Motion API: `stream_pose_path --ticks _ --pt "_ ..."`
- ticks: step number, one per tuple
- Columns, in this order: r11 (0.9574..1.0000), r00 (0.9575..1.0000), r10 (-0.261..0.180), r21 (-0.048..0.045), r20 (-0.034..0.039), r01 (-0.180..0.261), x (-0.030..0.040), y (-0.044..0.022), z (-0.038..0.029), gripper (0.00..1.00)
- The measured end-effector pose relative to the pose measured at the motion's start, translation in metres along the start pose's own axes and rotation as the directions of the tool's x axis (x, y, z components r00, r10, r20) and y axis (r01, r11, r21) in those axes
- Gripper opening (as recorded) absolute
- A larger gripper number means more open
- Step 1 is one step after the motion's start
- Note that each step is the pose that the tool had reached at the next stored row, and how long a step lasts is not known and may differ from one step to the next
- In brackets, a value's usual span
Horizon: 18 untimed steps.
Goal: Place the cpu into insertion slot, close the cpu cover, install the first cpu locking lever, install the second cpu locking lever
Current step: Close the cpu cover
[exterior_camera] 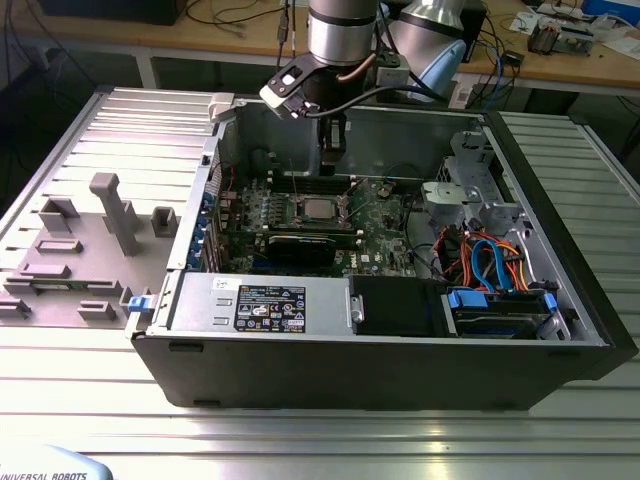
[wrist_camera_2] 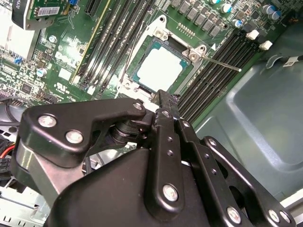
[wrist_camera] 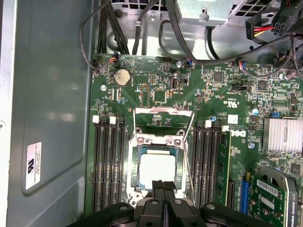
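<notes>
Cpu (wrist_camera: 158, 170) in insertion slot (wrist_camera: 156, 141), claw (wrist_camera: 164, 185) near

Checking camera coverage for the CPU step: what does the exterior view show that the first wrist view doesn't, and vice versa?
Exterior view adds: the arm reaching into the open case, the power supply, a grey fixture on the exterior view's left. First wrist view adds: the cpu cover swung open, memory slots flanking the insertion slot, a coin cell. Shared: the cpu seated in the slot, the gripper by its edge.
</notes>
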<state>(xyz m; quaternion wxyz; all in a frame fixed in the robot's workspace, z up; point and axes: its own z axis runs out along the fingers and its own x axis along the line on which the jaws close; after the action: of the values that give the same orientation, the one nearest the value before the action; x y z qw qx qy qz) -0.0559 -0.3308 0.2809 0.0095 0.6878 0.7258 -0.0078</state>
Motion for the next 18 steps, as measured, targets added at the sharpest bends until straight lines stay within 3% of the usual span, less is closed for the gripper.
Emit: stream_pose_path --ticks 5,18 --pt "1.0 1.0 0.0 -0.0001 0.0 0.0 -0.0002 0.0036 0.0 0.11" --pt "1.0 1.0 0.0 0.0 0.0 0.0 -0.0003 0.0055 0.0 0.11"
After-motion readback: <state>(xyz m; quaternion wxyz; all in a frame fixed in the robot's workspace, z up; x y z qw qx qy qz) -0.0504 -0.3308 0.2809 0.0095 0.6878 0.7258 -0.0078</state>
